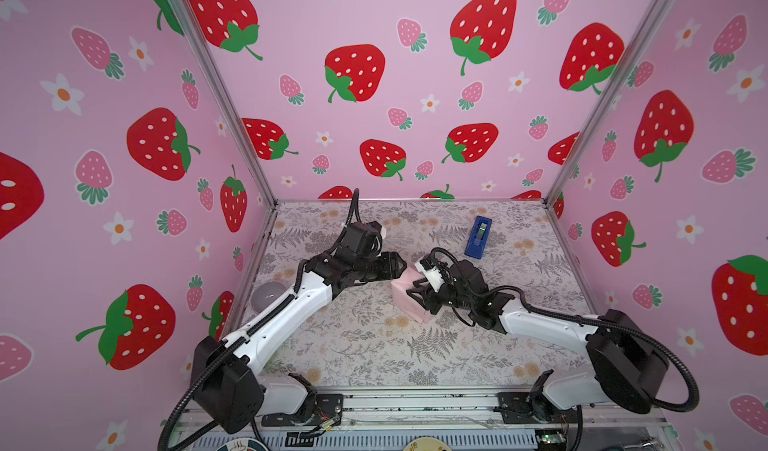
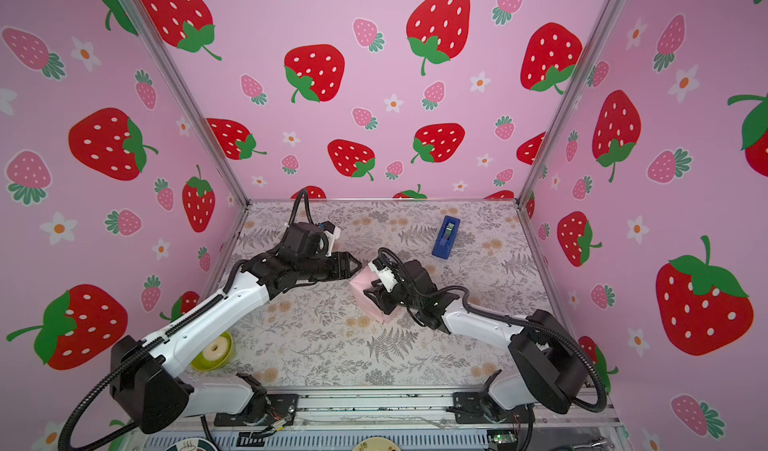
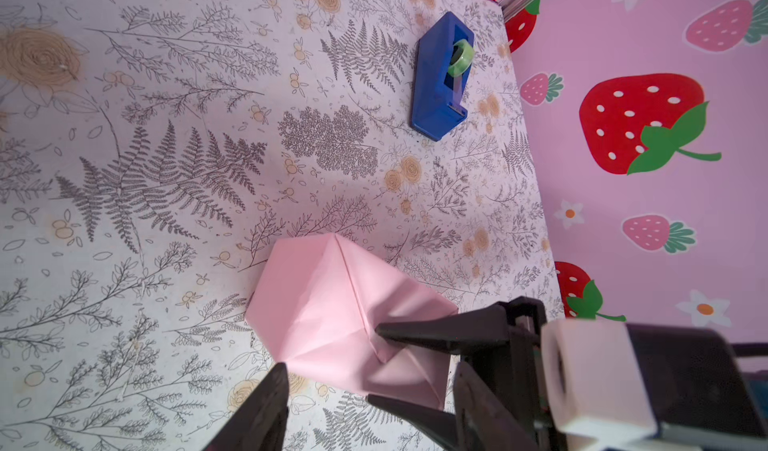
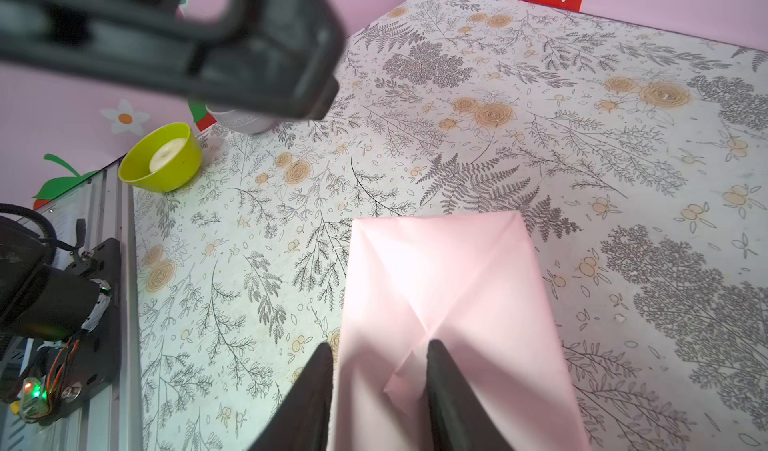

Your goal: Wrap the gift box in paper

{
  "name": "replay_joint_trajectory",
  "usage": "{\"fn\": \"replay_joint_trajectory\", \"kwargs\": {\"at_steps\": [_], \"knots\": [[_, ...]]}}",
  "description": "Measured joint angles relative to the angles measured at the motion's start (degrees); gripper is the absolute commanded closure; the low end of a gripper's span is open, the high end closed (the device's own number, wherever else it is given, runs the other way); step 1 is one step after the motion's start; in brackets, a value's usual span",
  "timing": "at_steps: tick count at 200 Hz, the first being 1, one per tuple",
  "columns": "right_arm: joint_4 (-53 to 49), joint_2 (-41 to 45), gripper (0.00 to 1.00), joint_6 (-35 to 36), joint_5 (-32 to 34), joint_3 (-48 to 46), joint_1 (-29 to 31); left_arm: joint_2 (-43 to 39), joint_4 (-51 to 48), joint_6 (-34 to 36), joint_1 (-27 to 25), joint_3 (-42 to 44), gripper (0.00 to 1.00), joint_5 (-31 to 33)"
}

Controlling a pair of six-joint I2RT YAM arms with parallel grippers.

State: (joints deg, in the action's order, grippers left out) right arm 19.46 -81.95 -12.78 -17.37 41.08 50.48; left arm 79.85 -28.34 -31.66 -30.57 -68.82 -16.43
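Two sets of fingers, one parcel. My left fingers (image 3: 270, 411) stand wide apart and hold nothing, their tips just short of the paper (image 3: 320, 303); I cannot tell whether they touch it. The paper, pale pink side out, is folded into a boxy parcel on the worktop (image 3: 166, 95) between my two sets of fingertips, and the gift box is hidden under it. My right fingers (image 4: 446, 386) are narrowed onto the parcel's end, one pressing its creased top fold and one against its side. The blue tape dispenser (image 3: 442, 74) lies well beyond them.
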Motion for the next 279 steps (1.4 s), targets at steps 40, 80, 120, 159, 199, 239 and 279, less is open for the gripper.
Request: {"fn": "replay_joint_trajectory", "kwargs": {"at_steps": [40,80,120,159,199,239,279], "knots": [[0.00,0.00,0.60,0.00,-0.09,0.00,0.00,10.49,-3.56,5.68,1.07,-5.49,0.34,-4.50],[-0.02,0.00,0.60,0.02,-0.09,0.00,0.00,14.45,-6.01,8.48,1.31,-5.92,0.34,-6.49],[-0.04,0.00,0.60,0.31,-0.28,0.00,0.00,16.28,-6.12,9.44,2.01,-5.88,0.35,-7.74],[-0.28,0.00,0.60,0.48,-0.55,0.11,-0.02,17.40,-5.99,9.97,2.19,-5.70,0.35,-8.61],[-1.11,-0.07,0.60,0.52,-0.52,0.55,-0.15,18.18,-5.20,10.51,2.34,-5.70,0.38,-9.79],[-6.19,0.68,0.58,-1.79,0.04,2.82,-0.22,18.38,-4.70,10.91,2.34,-5.70,0.39,-9.97],[-9.29,8.52,0.66,-10.56,-1.16,0.13,0.92,18.43,-4.33,10.88,2.34,-5.70,0.41,-9.73]]}}
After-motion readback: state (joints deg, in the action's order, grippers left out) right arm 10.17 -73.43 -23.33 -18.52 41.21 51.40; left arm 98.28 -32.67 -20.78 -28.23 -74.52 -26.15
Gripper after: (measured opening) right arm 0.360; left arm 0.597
